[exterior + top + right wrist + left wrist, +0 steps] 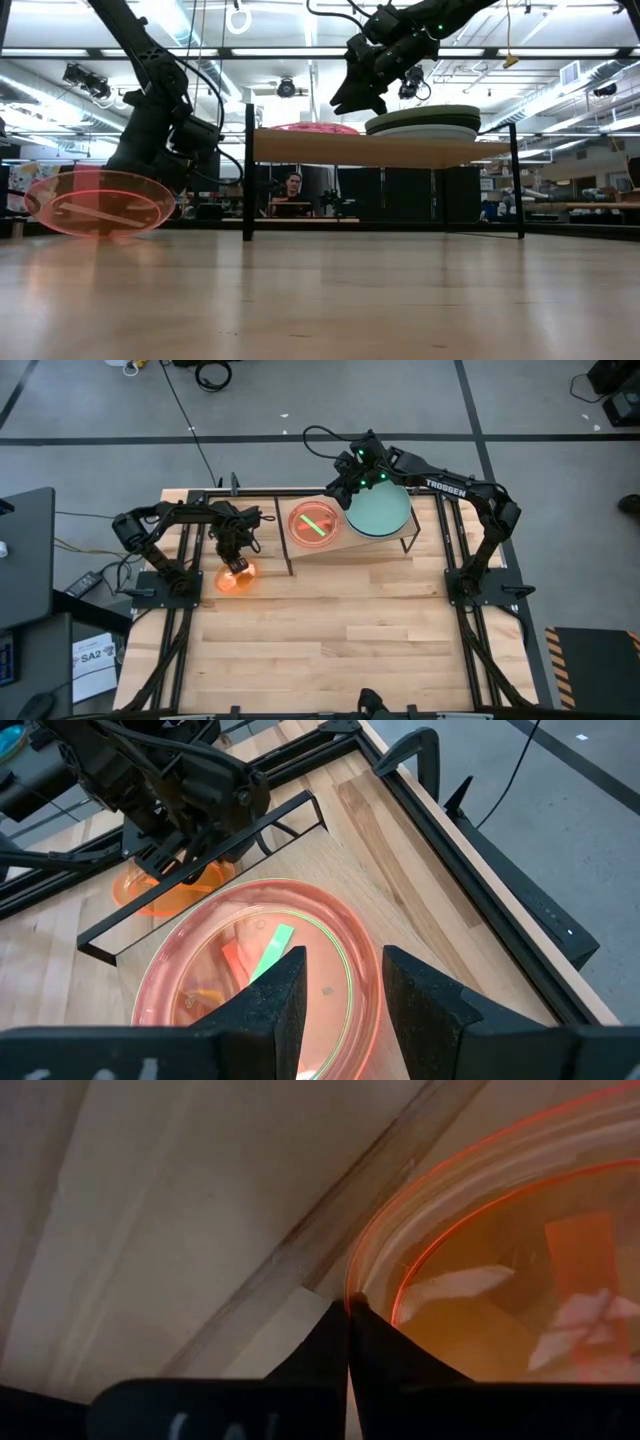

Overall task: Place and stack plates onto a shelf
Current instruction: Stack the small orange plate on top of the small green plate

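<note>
The orange plate [237,579] is pinched by its rim in the left gripper [235,564] for lifting; the right gripper [350,488] waits half-open, empty, above the shelf [330,546].

Orange translucent plate [237,579], glowing. Pink plate [314,525] with green streak inside. Mint-green plate [380,510] topmost of stack. Shelf [400,152] light brown, legs black. Table [330,630] pale wood.

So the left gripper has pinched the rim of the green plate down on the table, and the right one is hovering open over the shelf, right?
Not quite: the plate is translucent orange, not green. The left wrist view shows the left gripper shut on the rim of the orange plate, low at the table. The rest holds: the right gripper hovers open above the shelf.
</note>
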Controlling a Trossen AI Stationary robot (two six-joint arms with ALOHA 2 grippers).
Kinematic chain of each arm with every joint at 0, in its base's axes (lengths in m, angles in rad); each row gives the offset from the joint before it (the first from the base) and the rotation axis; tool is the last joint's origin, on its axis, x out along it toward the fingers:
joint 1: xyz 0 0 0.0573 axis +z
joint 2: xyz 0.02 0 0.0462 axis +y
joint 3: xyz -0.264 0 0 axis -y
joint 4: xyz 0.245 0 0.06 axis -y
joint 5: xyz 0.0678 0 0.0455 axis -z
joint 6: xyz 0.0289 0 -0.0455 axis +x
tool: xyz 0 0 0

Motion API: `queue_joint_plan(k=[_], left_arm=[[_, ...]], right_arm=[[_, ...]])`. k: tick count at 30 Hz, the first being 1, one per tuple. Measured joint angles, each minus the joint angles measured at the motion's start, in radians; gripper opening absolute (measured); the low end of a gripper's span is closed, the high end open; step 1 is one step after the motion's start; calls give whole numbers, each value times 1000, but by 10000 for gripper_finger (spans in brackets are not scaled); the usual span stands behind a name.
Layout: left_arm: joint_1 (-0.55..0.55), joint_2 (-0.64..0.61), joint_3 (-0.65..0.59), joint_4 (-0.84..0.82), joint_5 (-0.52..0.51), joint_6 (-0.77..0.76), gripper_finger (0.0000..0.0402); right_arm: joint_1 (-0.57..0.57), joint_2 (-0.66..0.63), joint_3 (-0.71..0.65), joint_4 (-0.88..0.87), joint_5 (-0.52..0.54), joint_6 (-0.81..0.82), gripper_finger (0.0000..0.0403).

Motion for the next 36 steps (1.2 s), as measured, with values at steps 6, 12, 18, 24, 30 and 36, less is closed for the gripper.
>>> queue_joint_plan(k=[6,12,18,24,30,36], left_arm=[[-1,-5,24,-34,6,-4,6],[-1,-5,89,-148,-31,-30,5],[-1,-6,144,-224,-35,-63,5],[0,-6,198,-328,-81,-90,5],[0,-7,270,-423,-130,-90,4],[0,-8,373,-537,-132,-89,4]], right_arm=[[-3,0,0,0,0,0,139],[-25,0,0,0,0,0,139],[-45,0,0,-1,0,0,139],[-66,-14,0,-20,0,0,139],[-81,-57,0,-57,1,-32,139],[-89,-108,0,-68,1,-53,139]])
